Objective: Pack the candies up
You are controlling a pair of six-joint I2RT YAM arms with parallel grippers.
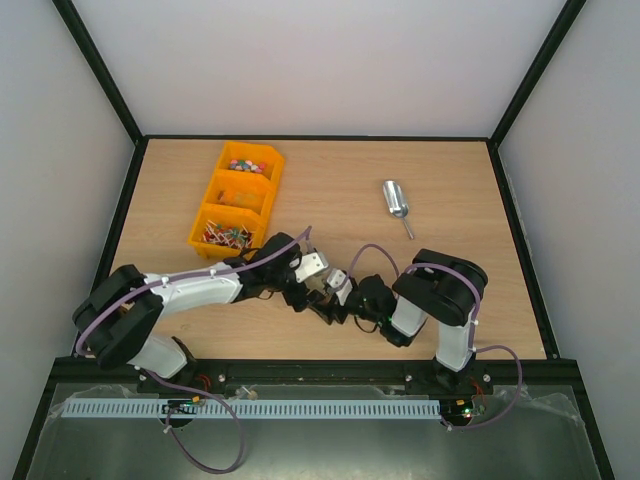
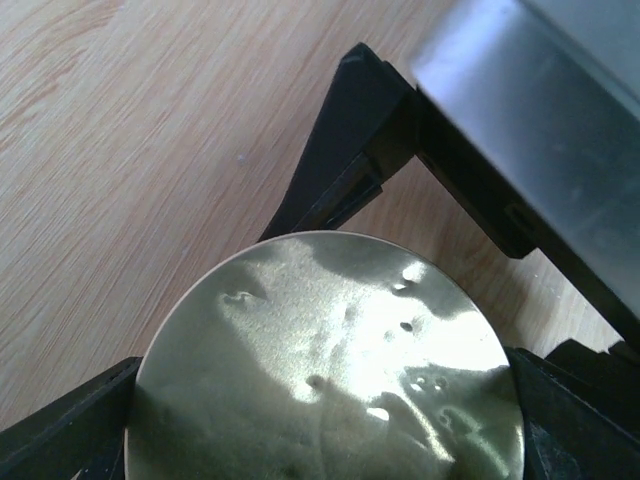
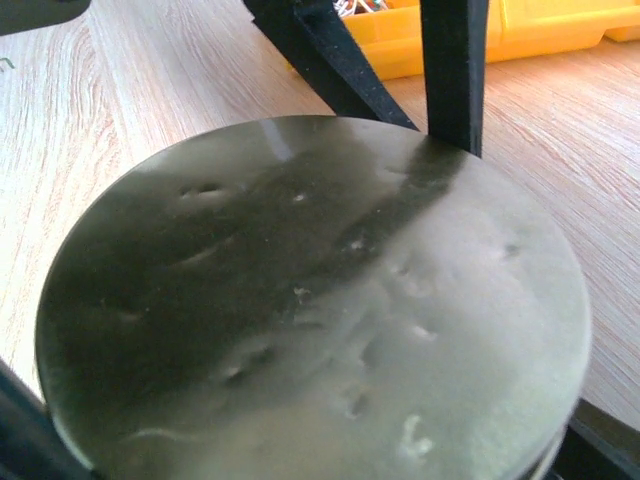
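A dented gold jar lid (image 2: 330, 350) fills both wrist views. My left gripper (image 2: 330, 400) straddles it, with one black finger (image 2: 60, 425) at each side pressed to the rim and no gap showing. My right gripper (image 3: 310, 440) is shut on the same lidded jar (image 3: 310, 300) from the opposite side. In the top view both grippers meet low over the near middle of the table, left (image 1: 318, 288) and right (image 1: 347, 297), and hide the jar. The candies (image 1: 243, 165), tiny and brightly coloured, lie in the far compartment of an orange bin (image 1: 262, 190).
The bin's near compartment holds thin red-and-white sticks (image 1: 225, 237). A metal scoop (image 1: 397, 205) lies on the wood to the right of the bin. The bin's yellow wall (image 3: 520, 30) shows just beyond the jar. Black frame rails edge the table.
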